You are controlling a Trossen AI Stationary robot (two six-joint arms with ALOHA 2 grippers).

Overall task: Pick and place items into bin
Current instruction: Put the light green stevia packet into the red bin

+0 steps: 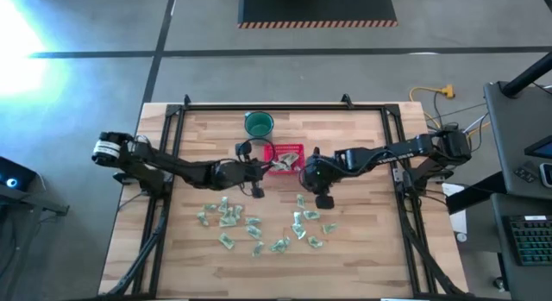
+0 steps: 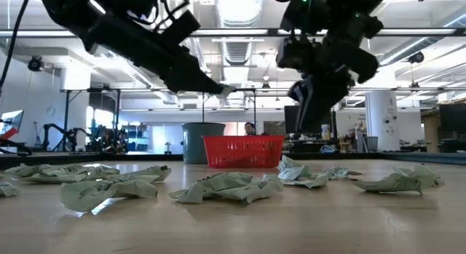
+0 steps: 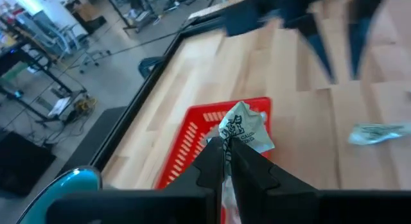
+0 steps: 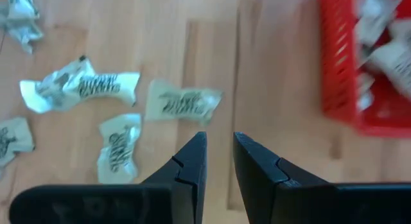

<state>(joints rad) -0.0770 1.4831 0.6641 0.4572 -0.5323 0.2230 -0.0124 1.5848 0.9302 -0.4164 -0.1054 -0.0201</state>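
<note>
Pinching a crinkled green-and-white wrapped piece (image 3: 245, 129) above the red basket (image 3: 192, 137), the left pincer (image 3: 226, 153) is showing detail the high view hides, while the right pincer (image 4: 219, 153) is hanging slightly parted and empty.

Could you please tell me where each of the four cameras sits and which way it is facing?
High: overhead, looking straight down; both arms, red basket.
Low: at tabletop height, looking level across the wrapped pieces; both arms overhead.
Left wrist: behind the left end effector, shut on a wrapped piece above the basket.
Right wrist: behind the empty right end effector, over the table.
All four show the basket.
</note>
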